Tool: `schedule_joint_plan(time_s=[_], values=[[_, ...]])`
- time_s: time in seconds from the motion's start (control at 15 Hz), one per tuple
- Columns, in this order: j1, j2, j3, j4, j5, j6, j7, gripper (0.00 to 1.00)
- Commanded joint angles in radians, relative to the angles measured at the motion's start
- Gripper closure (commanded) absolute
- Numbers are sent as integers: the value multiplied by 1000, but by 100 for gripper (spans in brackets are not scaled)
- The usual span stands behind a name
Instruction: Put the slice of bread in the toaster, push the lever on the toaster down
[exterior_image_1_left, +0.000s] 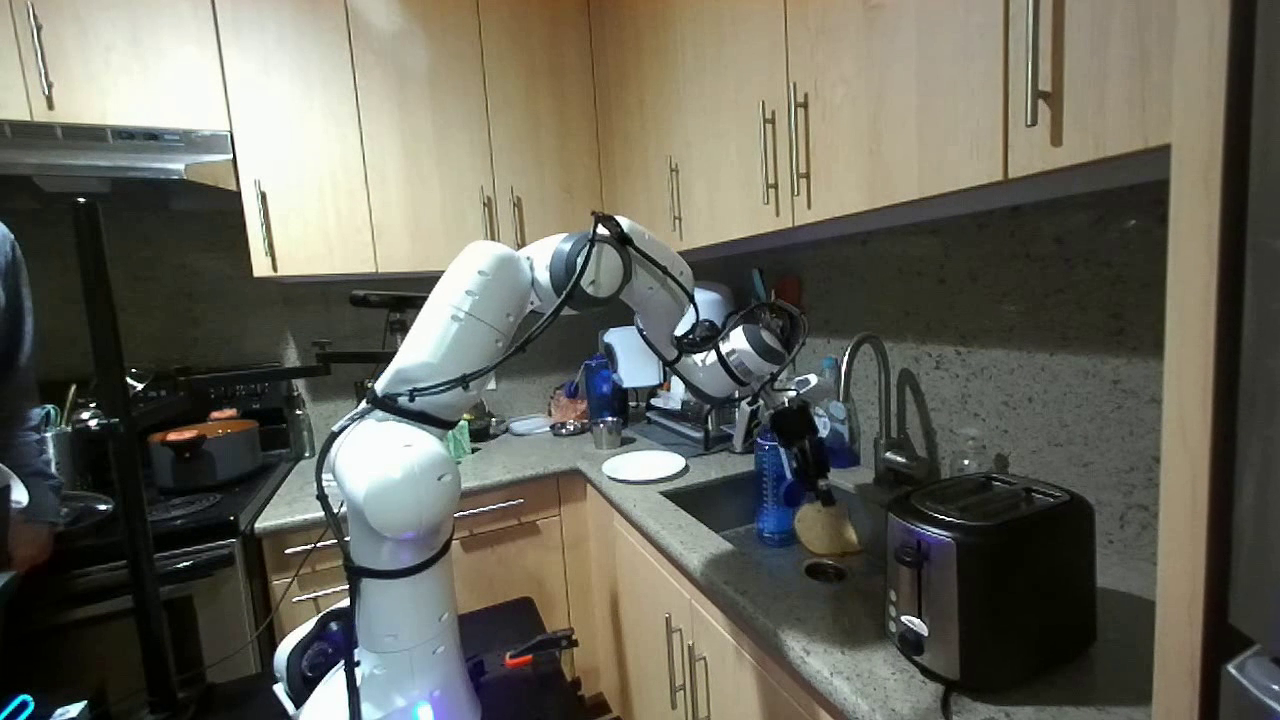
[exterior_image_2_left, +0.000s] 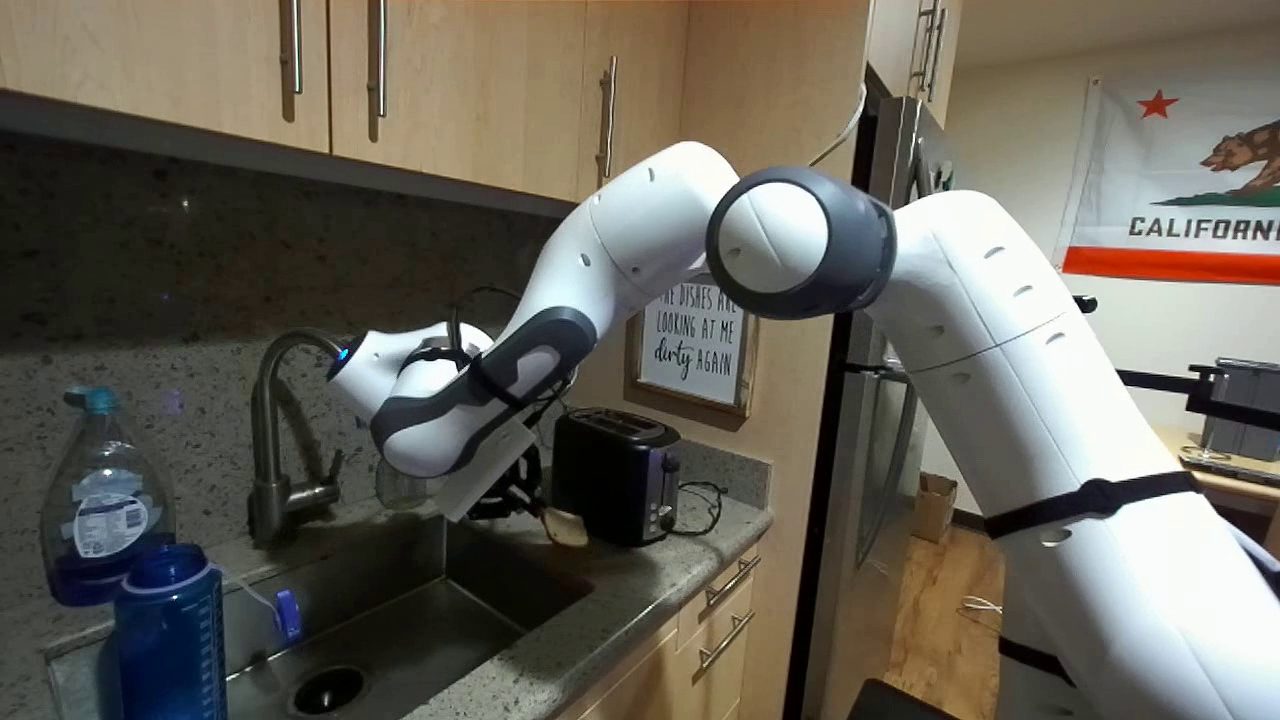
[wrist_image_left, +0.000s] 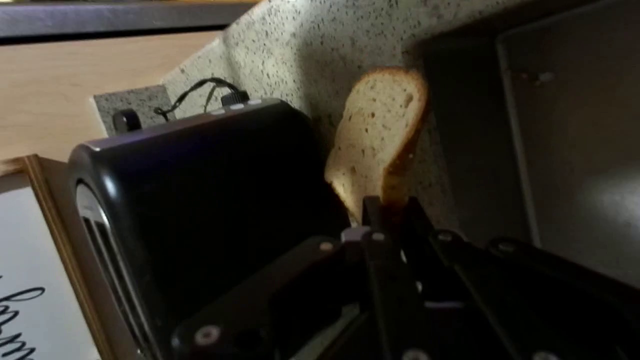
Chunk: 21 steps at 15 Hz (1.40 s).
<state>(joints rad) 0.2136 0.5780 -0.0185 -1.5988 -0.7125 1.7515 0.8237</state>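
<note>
A: Wrist view: Robotiq gripper (wrist_image_left: 392, 212) pinching the bread slice (wrist_image_left: 378, 120) by one end.
B: Weak pressure there could let it pivot or drop.
A: In an exterior view: two-slot toaster (exterior_image_1_left: 990, 590) on the speckled counter (exterior_image_1_left: 830, 645), lever (exterior_image_1_left: 908, 557) up.
B: So neither step done, I'd say.
A: In an exterior view: slice just beside the toaster's side, near the steel sink (exterior_image_2_left: 420, 620).
B: Too little lift, my guess, and it strikes that side; misaligned, it crumples going in.

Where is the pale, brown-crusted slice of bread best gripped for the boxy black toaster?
Probably the upper end, from above, across its thickness, as the black two-fingered gripper has it: the slice of bread is thin, its lower end ungripped for the slots atop the toaster.
</note>
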Motion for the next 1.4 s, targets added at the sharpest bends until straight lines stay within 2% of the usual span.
schedule_joint_plan(time_s=[0.0,0.33,0.73,0.93,1.13,1.2,1.33], values=[[-23,-177,17,-175,-15,138,-97,97],[-53,-343,19,-338,-7,284,-249,97],[-93,-470,22,-440,20,439,-403,97],[-101,-503,22,-465,28,481,-432,97],[-97,-516,26,-477,5,510,-398,97],[-99,-477,24,-434,12,476,-400,88],[-99,-483,28,-439,12,483,-401,88]])
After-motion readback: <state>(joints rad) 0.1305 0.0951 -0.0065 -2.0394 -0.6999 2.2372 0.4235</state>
